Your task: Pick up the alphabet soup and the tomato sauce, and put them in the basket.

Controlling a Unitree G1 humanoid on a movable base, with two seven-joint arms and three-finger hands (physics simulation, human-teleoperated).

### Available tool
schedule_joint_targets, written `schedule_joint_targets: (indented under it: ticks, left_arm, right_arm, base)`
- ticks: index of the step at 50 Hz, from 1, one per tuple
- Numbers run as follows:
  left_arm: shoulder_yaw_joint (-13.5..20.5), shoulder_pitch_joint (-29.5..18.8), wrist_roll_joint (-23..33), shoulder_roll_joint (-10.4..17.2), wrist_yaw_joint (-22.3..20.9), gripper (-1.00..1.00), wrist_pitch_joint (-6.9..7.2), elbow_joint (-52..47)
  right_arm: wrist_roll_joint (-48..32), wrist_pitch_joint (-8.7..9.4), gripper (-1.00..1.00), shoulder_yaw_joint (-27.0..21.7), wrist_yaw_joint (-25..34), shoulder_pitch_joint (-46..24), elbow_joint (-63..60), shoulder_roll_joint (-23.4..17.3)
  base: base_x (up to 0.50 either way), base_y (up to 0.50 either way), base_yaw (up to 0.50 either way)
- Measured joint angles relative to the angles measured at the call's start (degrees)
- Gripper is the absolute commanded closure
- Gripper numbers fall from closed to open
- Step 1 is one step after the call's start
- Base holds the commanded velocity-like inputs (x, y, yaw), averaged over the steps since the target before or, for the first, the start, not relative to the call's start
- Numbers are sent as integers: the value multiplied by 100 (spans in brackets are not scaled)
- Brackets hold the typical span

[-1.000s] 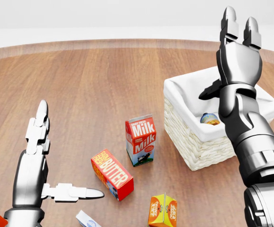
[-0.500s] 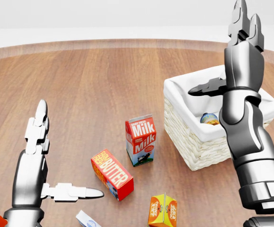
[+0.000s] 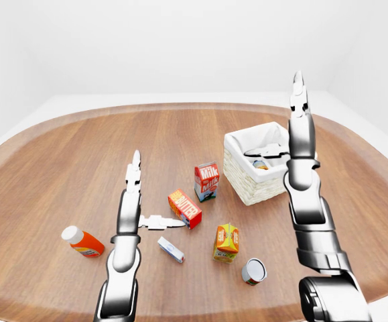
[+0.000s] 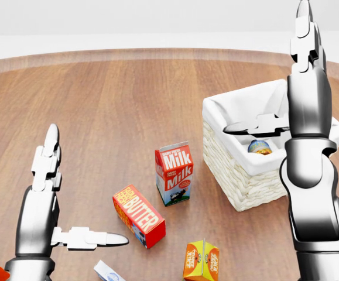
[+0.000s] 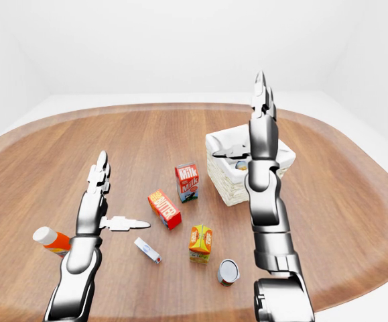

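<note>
Right hand [image 4: 307, 88] has risen higher above the basket [image 4: 245, 175] over the last second, fingers spread wide and holding nothing; one can [image 4: 259, 147] already lies inside the basket, so one drop looks done, though I can't tell which can it is. Left hand [image 4: 43, 193] hasn't moved, fingers splayed and empty, low at the left of the head view near the butter box [image 4: 138, 215]. The other can [image 3: 253, 271] lies on the table [image 3: 59, 174] at the bottom of the left-eye view, just beside the juice carton [image 3: 226, 242], likely the next pick.
</note>
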Motion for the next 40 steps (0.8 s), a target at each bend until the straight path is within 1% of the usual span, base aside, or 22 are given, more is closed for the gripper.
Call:
schedule_joint_targets:
  ticks: [12,19,28,40]
  left_arm:
    - [-6,1,3,-2,-8,-100,0,-38]
    - [-7,1,3,-2,-10,-100,0,-49]
    - [-8,2,4,-2,-11,-100,0,-56]
    - [-1,-2,4,-2,5,-100,0,-35]
  right_arm:
    - [238,70,-100,-59,325,669,-1109,170]
    - [328,82,-100,-96,484,1029,-1633,256]
    - [458,15,-100,-154,653,1521,-2170,375]
    - [592,-170,-100,-194,787,2098,-2623,539]
  base:
    - [0,0,0]
    - [0,0,0]
    - [0,0,0]
    - [0,0,0]
